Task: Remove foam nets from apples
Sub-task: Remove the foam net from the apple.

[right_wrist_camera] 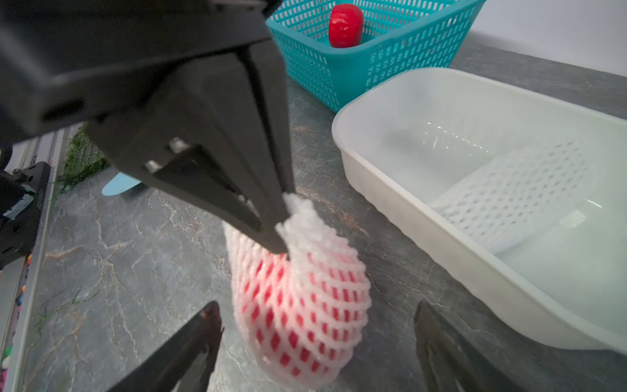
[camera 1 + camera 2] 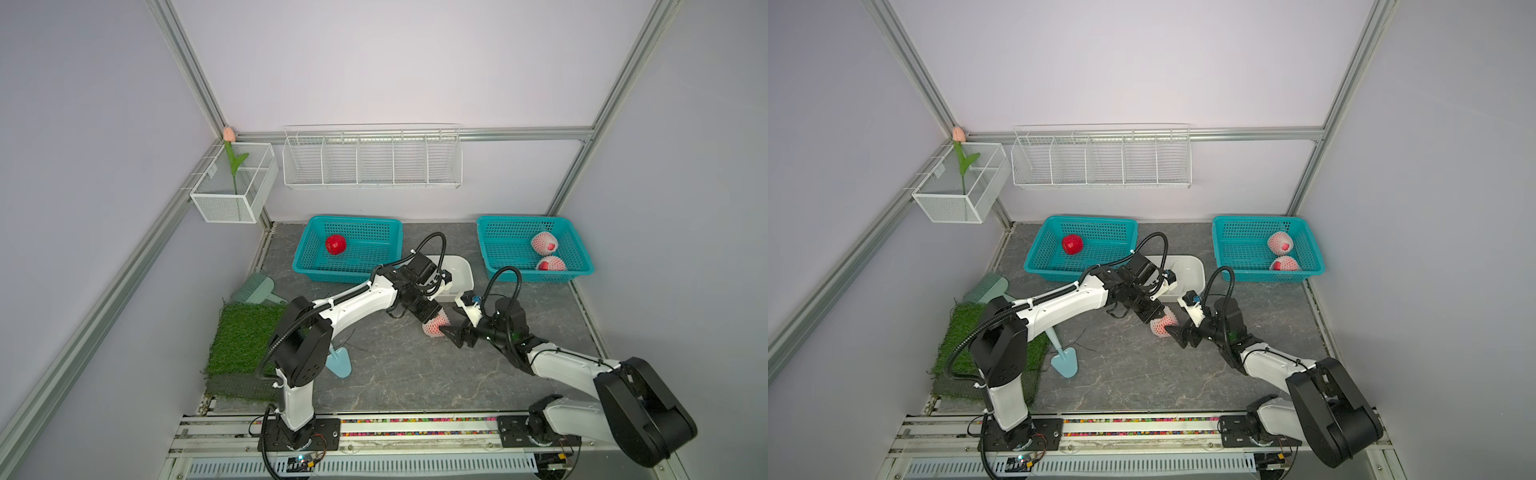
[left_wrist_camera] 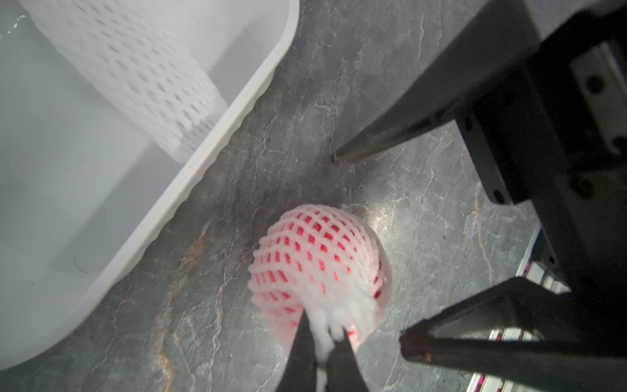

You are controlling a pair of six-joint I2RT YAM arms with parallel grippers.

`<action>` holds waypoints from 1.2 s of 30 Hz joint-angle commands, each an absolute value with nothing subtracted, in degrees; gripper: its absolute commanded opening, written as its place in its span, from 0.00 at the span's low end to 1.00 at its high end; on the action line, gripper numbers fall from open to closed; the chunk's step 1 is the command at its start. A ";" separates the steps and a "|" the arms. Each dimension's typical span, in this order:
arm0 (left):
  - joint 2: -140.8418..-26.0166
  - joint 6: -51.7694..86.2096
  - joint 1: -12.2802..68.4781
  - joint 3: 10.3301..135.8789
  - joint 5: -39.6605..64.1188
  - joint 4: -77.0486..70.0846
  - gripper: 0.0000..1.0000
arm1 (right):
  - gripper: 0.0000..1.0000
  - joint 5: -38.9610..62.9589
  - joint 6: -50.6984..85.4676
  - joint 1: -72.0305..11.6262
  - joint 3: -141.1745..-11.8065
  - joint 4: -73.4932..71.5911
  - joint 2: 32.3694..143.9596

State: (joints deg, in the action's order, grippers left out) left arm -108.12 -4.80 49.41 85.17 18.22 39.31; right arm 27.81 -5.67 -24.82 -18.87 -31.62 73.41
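From where I stand, the work happens in the middle of the grey marble-pattern table top (image 2: 395,374). There lies one pinkish-red apple (image 1: 271,317) wrapped in a white foam mesh sleeve (image 3: 339,305), close beside the white plastic tub (image 3: 203,159).

The left gripper (image 3: 324,332) has its jaws pressed together on the bunched free end of this sleeve. Only foam is between them, not the fruit. I think it holds there because this loose end is the only part that can be pulled without squeezing the apple. I cannot tell if the apple rests fully on the table or is lifted a little by this pinch.

The right gripper (image 1: 317,315) comes from the opposite side with its jaws wide apart, one on each side of the wrapped apple. As far as I can see they do not touch it. In my judgement it is placed so in order to clamp the body of the apple, so that the left arm can draw the sleeve off against it.

The tub already contains one empty white foam net (image 1: 515,190), so it seems to be the place for removed nets. One bare deep red apple (image 2: 336,244) sits in the teal plastic basket at the back left (image 2: 353,219), probably the place for finished fruit. Two more netted apples (image 2: 543,243) wait in the second teal basket (image 2: 519,219) at the back right. So I judge that one apple is done, one is in hand and two remain.
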 commanded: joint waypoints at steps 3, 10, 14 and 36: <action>-110.35 -5.67 49.80 87.89 17.90 41.84 0.07 | 0.89 26.11 -6.58 -26.31 -16.74 -39.46 76.71; -111.60 -4.75 49.87 90.17 19.01 42.25 0.09 | 0.92 21.64 -8.34 -30.33 -14.74 -52.41 83.72; -112.74 -4.57 49.98 92.12 19.51 42.94 0.10 | 0.92 16.00 -8.68 -31.24 -12.43 -63.29 86.87; -113.49 -3.96 50.56 93.52 21.40 41.93 0.14 | 0.75 15.03 -5.82 -31.55 -13.49 -74.97 96.59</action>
State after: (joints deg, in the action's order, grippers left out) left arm -113.80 -3.66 49.89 91.72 19.29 41.89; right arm 15.00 -5.87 -31.22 -13.52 -72.34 95.81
